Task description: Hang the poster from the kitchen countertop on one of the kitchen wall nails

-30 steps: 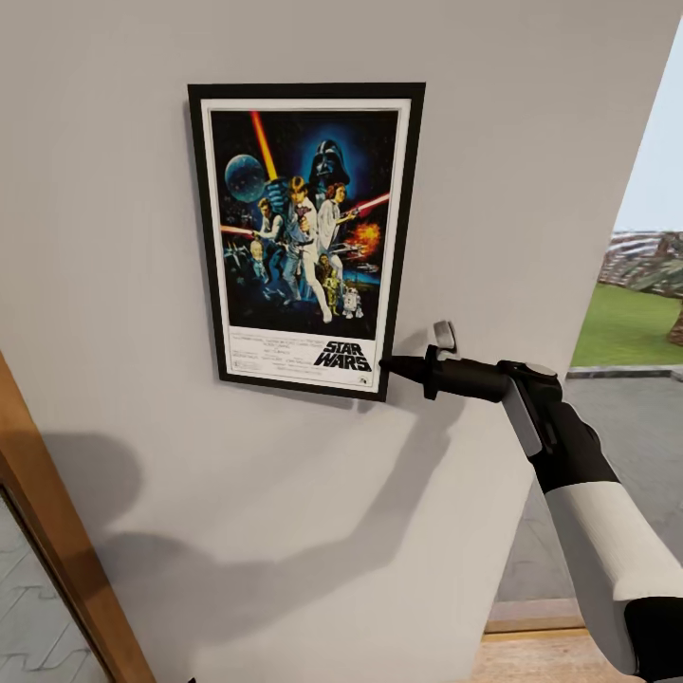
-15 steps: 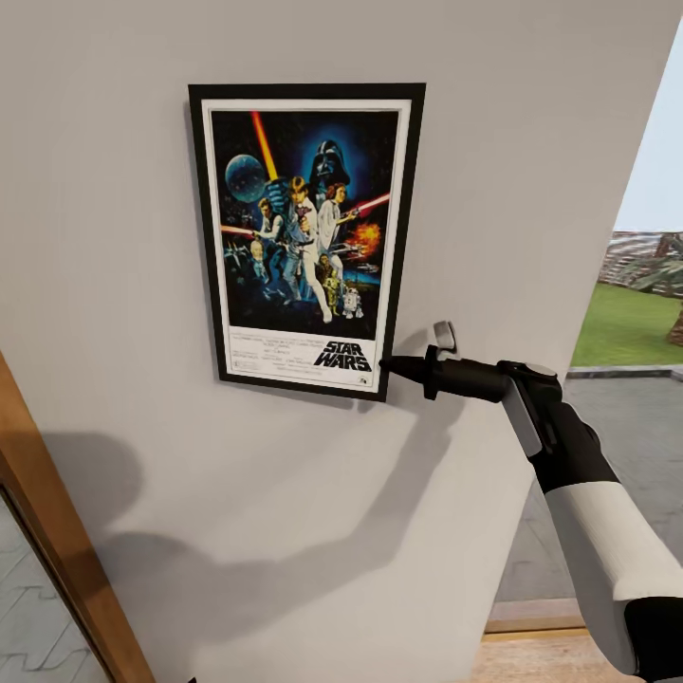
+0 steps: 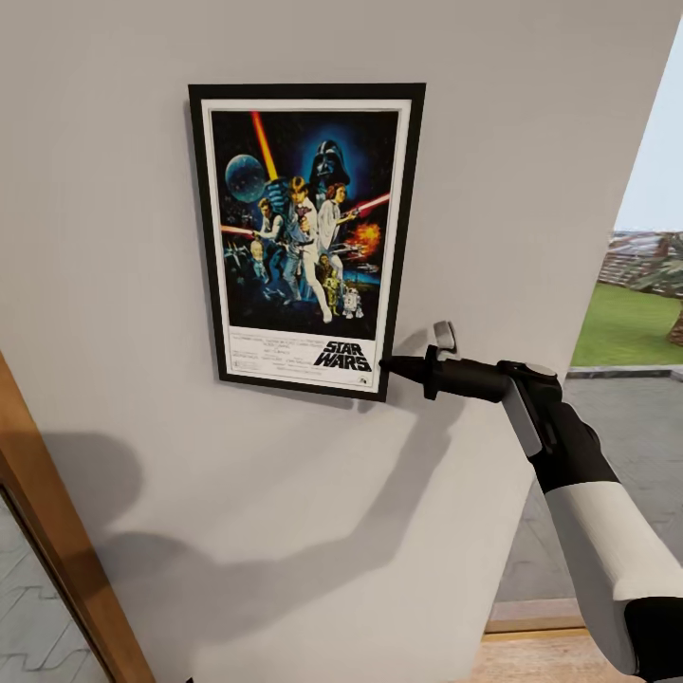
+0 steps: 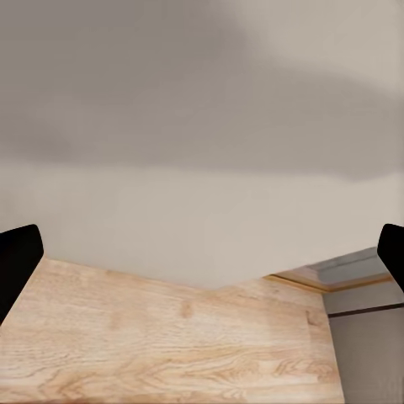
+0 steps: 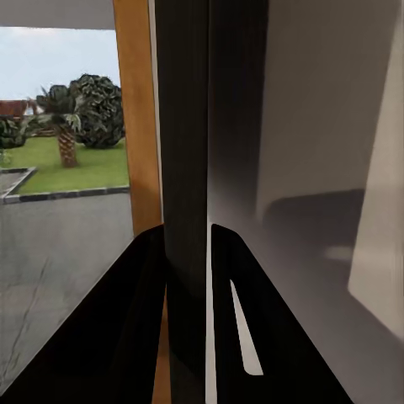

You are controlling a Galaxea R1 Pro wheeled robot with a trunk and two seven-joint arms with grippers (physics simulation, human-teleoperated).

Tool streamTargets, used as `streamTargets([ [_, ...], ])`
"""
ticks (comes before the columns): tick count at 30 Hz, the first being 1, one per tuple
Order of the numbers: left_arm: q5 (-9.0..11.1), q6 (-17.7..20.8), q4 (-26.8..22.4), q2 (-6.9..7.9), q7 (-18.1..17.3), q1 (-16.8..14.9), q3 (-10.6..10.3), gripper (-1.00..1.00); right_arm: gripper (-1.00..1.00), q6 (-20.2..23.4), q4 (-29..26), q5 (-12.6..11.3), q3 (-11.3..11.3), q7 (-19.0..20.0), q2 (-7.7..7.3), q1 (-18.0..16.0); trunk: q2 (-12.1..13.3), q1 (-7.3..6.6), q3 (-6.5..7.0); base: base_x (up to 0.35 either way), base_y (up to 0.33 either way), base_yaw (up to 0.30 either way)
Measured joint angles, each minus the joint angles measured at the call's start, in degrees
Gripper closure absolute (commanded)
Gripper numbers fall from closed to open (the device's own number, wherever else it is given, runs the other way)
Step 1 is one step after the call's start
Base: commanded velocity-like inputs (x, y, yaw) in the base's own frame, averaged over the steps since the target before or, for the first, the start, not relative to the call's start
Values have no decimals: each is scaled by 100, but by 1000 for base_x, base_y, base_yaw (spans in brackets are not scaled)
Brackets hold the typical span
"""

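The poster (image 3: pixel 305 232) lies flat against the grey wall (image 3: pixel 285 531), upright, its black frame and "STAR WARS" lettering plain to see in the head view. My right gripper (image 3: pixel 387 362) reaches in from the right and is shut on the poster's lower right corner. In the right wrist view the two dark fingers (image 5: pixel 135 320) pinch the poster's dark edge (image 5: pixel 187 168) between them. My left gripper (image 4: pixel 202 257) is open, its fingertips (image 4: pixel 17 261) far apart, facing a wooden floor and the foot of a wall. The kitchen countertop is out of view.
A wooden door frame (image 3: pixel 57 531) runs up the lower left of the head view. Right of the wall is an opening onto grey paving (image 3: pixel 626 446) and a lawn (image 3: pixel 631 323). Light wooden flooring (image 4: pixel 168 345) lies below the left gripper.
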Motion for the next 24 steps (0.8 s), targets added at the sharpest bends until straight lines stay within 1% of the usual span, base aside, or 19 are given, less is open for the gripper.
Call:
streamTargets([
  [24,-3,0,0,16,3,0,-6,-100,100,2,0,-2,0,0,0,0,0,0,0,0,0,0],
])
